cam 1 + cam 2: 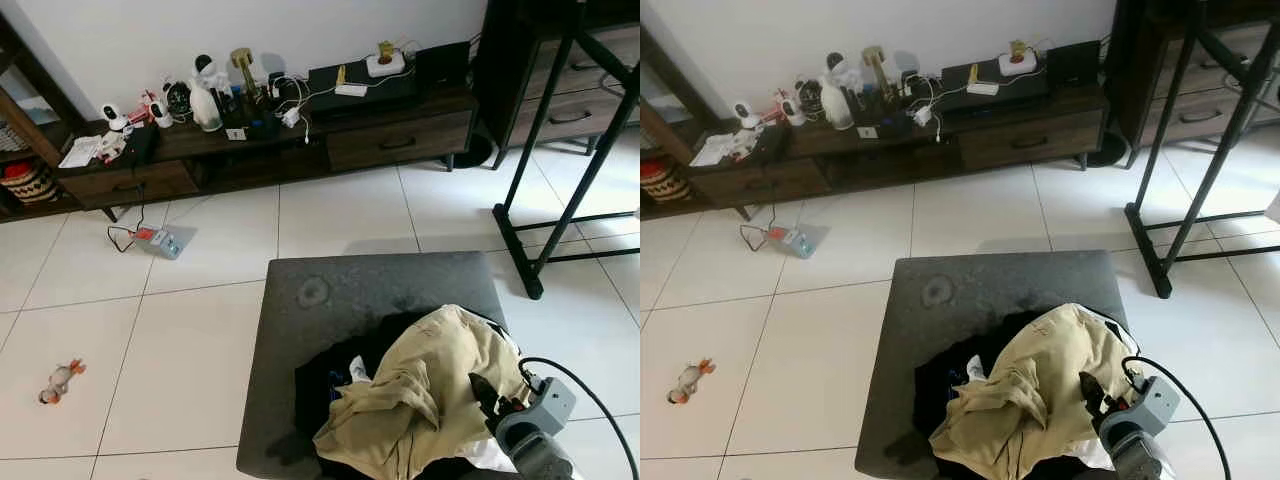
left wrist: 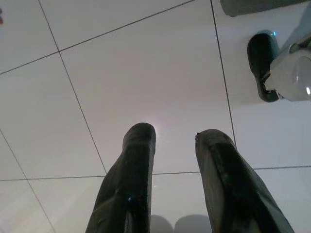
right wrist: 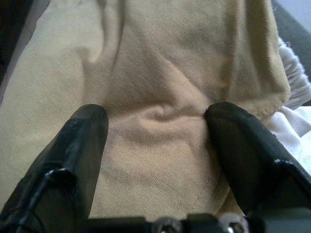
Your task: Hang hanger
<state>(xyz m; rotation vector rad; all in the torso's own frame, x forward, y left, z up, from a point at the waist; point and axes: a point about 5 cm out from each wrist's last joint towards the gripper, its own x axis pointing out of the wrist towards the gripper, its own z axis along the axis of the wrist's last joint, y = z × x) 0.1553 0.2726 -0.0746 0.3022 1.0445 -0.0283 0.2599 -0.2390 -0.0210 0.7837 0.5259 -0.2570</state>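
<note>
Count at this frame:
- Grey ottoman [image 1: 340,290]: 1, with 1 round mark on its top.
- Garments piled on it: at least 3 – 1 tan garment [image 1: 420,385], 1 black garment [image 1: 325,385], 1 white garment [image 3: 294,124]. Couldn't separate more.
- Grippers seen: 2 – right gripper [image 3: 158,128] with fingers spread against the tan cloth, left gripper [image 2: 175,138] with fingers apart over floor tile. 2 black fingers each.
- Low dark TV cabinet [image 1: 400,140]: 1.
- Black metal rack [image 1: 560,190]: 1.
- Small toy on the floor [image 1: 60,380]: 1.
- Small blue-grey device with cable on the floor [image 1: 160,241]: 1.
- Woven basket [image 1: 28,183]: 1.
- Cabinet-top clutter: too small to count reliably.
</note>
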